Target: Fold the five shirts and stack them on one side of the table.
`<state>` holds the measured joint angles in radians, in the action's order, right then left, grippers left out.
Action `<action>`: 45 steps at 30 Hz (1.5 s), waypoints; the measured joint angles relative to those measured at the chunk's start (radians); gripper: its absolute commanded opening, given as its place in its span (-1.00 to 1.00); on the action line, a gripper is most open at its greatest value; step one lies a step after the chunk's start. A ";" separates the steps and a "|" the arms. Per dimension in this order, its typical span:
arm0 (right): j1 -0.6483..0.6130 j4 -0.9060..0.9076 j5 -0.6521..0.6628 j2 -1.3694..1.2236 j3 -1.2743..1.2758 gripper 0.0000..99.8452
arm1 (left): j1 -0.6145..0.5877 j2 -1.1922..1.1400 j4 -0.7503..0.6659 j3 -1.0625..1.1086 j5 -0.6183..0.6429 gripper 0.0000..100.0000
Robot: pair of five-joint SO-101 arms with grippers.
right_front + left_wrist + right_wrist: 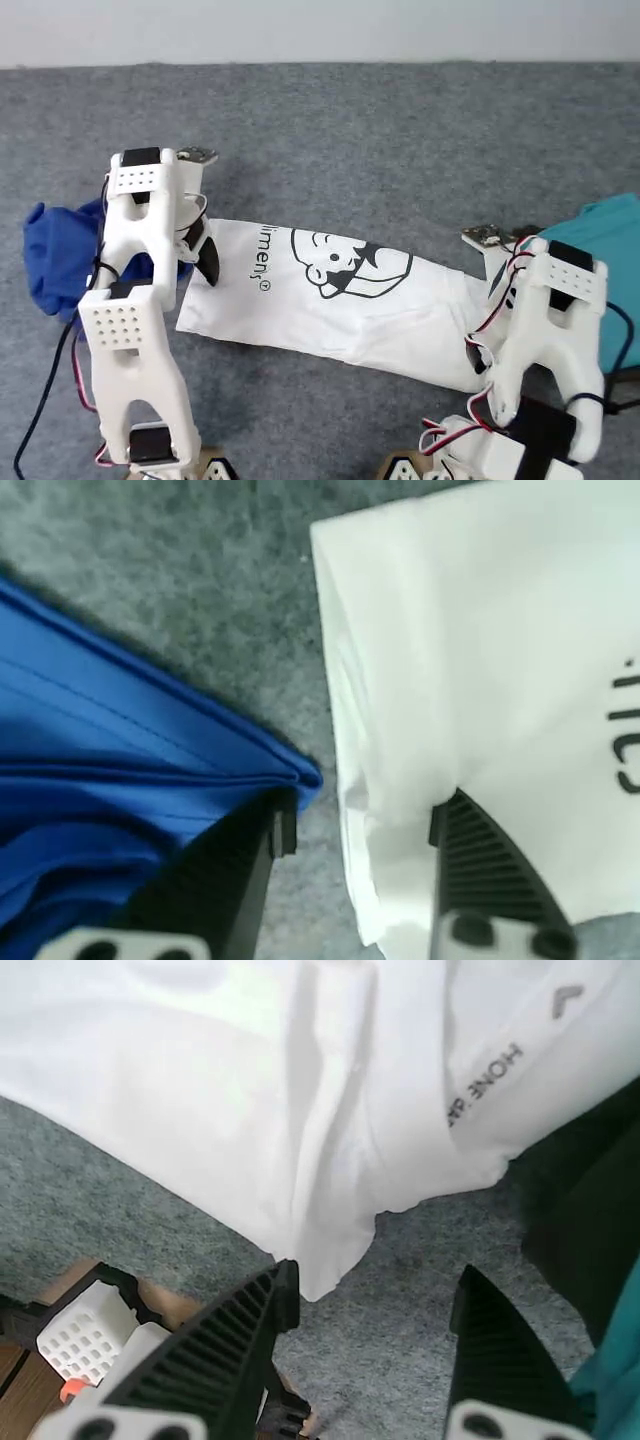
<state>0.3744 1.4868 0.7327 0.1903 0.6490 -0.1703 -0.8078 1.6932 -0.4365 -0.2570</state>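
Observation:
A white shirt (pixel 340 300) with a black print lies as a long folded strip across the middle of the grey table. My left gripper (pixel 198 250) stands open at its left end. In the left wrist view one finger (pixel 275 825) rests by the blue shirt (pixel 120 750) and the other finger (pixel 470 850) lies on the white shirt (pixel 480 660), the gripper (pixel 360 825) straddling its edge. My right gripper (pixel 478 352) is open at the strip's right end; a corner of the white shirt (pixel 250 1080) hangs just above the gap of the gripper (pixel 375 1300).
A crumpled blue shirt (pixel 55 260) lies at the left edge beside the left arm. A teal shirt (pixel 610 230) lies at the right edge, with dark cloth (pixel 590 1210) next to it. Bare grey table (pixel 380 140) stretches behind the white shirt.

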 measured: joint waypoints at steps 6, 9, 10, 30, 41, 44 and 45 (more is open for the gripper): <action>0.000 0.000 0.000 0.000 0.000 -0.49 | 0.031 -0.015 0.002 -0.003 0.000 -0.55; 0.000 0.000 0.000 0.000 0.000 -0.49 | 0.055 -0.015 0.002 -0.003 0.000 -0.55; 0.000 0.000 0.000 0.000 0.000 -0.49 | 0.064 -0.015 0.002 -0.003 0.002 -0.55; 0.000 0.000 0.000 0.000 0.000 -0.49 | 0.083 -0.017 0.005 -0.003 -0.003 -0.97; 0.000 -0.023 0.000 0.000 0.009 -0.49 | -0.003 -0.005 0.043 -0.051 -0.005 -0.97; 0.000 -0.032 0.000 0.000 0.015 -0.49 | 0.038 0.029 0.041 -0.051 0.000 -0.97; 0.000 -0.032 0.000 0.000 0.015 -0.49 | 0.064 0.046 0.038 -0.051 0.000 -0.97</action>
<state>0.3744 1.4546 0.7327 0.1903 0.6644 -0.1059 -0.7618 1.7315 -0.4872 -0.2570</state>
